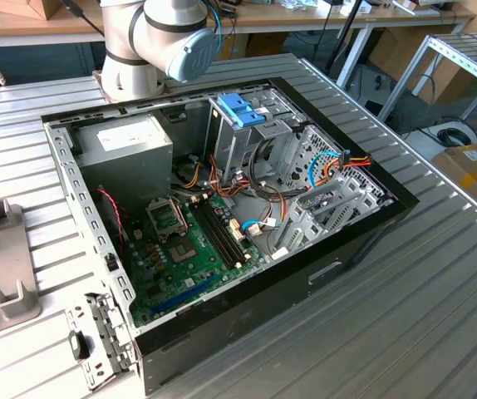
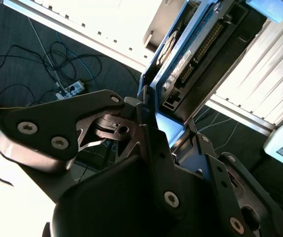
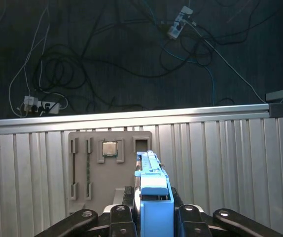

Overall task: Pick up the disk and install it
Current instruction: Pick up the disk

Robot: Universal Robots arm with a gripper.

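We find the gripper clamped on the disk by its faces, edge-on, likely to suit the cage upper-centre in the exterior view.

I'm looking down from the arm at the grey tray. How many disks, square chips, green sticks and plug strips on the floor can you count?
disk: 1
square chip: 1
green stick: 1
plug strips: 2
Total: 5

A ribbed metal table stands over dark floor strewn with cables, a wooden workbench behind.
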